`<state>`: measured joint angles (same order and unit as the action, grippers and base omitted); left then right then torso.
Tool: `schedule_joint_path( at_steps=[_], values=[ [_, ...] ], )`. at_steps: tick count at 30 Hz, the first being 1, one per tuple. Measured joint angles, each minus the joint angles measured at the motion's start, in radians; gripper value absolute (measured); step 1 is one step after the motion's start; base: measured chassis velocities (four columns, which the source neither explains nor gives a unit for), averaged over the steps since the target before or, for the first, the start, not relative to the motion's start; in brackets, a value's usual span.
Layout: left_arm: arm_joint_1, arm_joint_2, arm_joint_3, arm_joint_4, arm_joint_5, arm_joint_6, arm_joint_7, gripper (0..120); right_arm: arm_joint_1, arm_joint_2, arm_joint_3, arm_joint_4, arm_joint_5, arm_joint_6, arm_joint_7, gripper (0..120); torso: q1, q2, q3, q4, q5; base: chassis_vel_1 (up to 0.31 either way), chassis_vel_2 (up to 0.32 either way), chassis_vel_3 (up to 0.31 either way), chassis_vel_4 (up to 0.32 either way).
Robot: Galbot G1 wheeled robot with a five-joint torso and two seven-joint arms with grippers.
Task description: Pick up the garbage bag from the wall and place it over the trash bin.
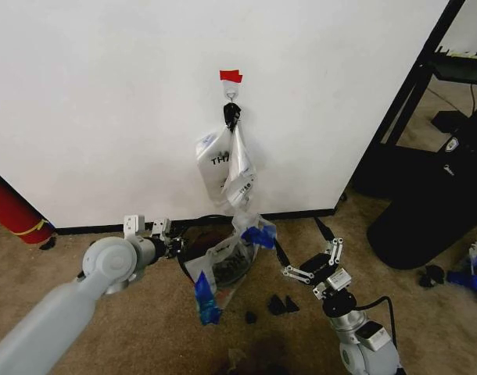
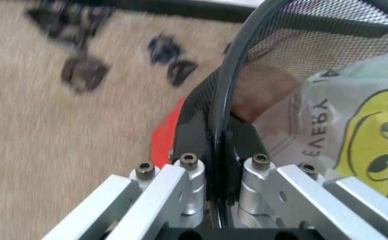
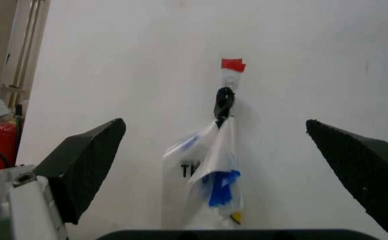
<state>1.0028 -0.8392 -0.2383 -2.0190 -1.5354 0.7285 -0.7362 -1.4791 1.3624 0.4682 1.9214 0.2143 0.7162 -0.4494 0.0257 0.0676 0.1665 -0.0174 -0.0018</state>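
The garbage bag (image 1: 227, 266), crinkly white plastic with blue patches, lies draped across the trash bin (image 1: 193, 244), a low black mesh basket on the carpet against the wall (image 1: 105, 101). My left gripper (image 1: 170, 247) is shut on the bin's black rim (image 2: 222, 100); its fingers (image 2: 195, 137) pinch the wire, and a printed bag with a yellow face (image 2: 354, 135) fills the mesh. My right gripper (image 1: 303, 244) stands open to the right of the bin, facing the wall. Its fingers (image 3: 87, 160) are spread wide with nothing between them. More bags (image 3: 207, 170) hang from the hook (image 1: 231, 95) under red tape (image 1: 231, 76).
A red cylinder (image 1: 12, 211) leans at the far left by the baseboard. A large glossy black bin (image 1: 434, 211) and a black shelf frame (image 1: 410, 94) stand to the right. Small dark scraps (image 1: 281, 305) lie on the carpet between my arms.
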Motion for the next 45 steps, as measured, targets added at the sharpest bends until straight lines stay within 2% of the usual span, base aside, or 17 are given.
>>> schedule_joint_path(
  at_steps=[2,4,7,14,24,39,42,43,44,45],
  values=[
    [0.049,-0.016,-0.014,-0.043,-0.017,-0.047,-0.076,3,0.000,0.000,0.000,-0.003,-0.001,0.003,0.000,100,0.000,0.000,0.000,0.0000,-0.0002,0.000,0.000,0.000,0.000],
    [0.069,-0.021,-0.019,-0.057,-0.018,-0.066,-0.098,3,0.000,-0.001,0.000,-0.004,-0.002,0.005,0.000,100,0.000,0.000,0.000,-0.0001,-0.0002,0.000,0.000,0.000,0.000],
    [0.157,-0.059,-0.046,-0.113,-0.023,-0.145,-0.173,3,-0.001,-0.004,0.003,-0.008,-0.005,0.011,0.000,100,0.000,0.000,0.000,0.0000,-0.0001,0.000,0.000,0.000,0.000],
    [0.271,-0.164,-0.065,-0.155,0.057,-0.258,-0.220,3,0.004,-0.009,0.002,-0.020,-0.014,0.013,0.000,100,0.000,0.000,0.000,-0.0002,-0.0002,0.000,0.000,0.000,0.000],
    [0.312,-0.204,-0.042,-0.156,0.155,-0.303,-0.221,3,0.023,-0.005,-0.006,-0.050,-0.027,0.014,0.001,100,0.000,0.000,0.000,-0.0001,0.0000,0.000,0.000,0.000,0.000],
    [0.288,-0.291,0.029,-0.072,0.243,-0.321,-0.203,3,0.021,-0.010,0.003,-0.060,-0.027,0.019,0.002,100,0.000,0.000,0.000,-0.0001,0.0002,0.000,0.000,0.000,0.000],
    [0.292,-0.287,0.033,-0.074,0.256,-0.319,-0.199,13,0.020,-0.010,0.005,-0.059,-0.027,0.020,0.002,100,0.000,0.000,0.000,-0.0012,-0.0005,0.000,0.000,0.000,0.000],
    [0.294,-0.287,0.034,-0.079,0.260,-0.319,-0.196,16,0.020,-0.009,0.005,-0.060,-0.028,0.020,0.002,100,0.000,0.000,0.001,-0.0002,-0.0013,0.000,0.000,0.000,0.000],
    [0.295,-0.284,0.033,-0.087,0.266,-0.319,-0.190,22,0.021,-0.007,0.004,-0.060,-0.028,0.020,0.002,100,0.000,0.000,0.000,-0.0009,-0.0007,0.000,0.000,0.000,0.000],
    [0.295,-0.284,0.033,-0.087,0.266,-0.319,-0.190,22,0.021,-0.007,0.004,-0.060,-0.028,0.020,0.002,100,0.000,0.000,0.000,-0.0009,-0.0007,0.000,0.000,0.000,0.000]
  ],
)
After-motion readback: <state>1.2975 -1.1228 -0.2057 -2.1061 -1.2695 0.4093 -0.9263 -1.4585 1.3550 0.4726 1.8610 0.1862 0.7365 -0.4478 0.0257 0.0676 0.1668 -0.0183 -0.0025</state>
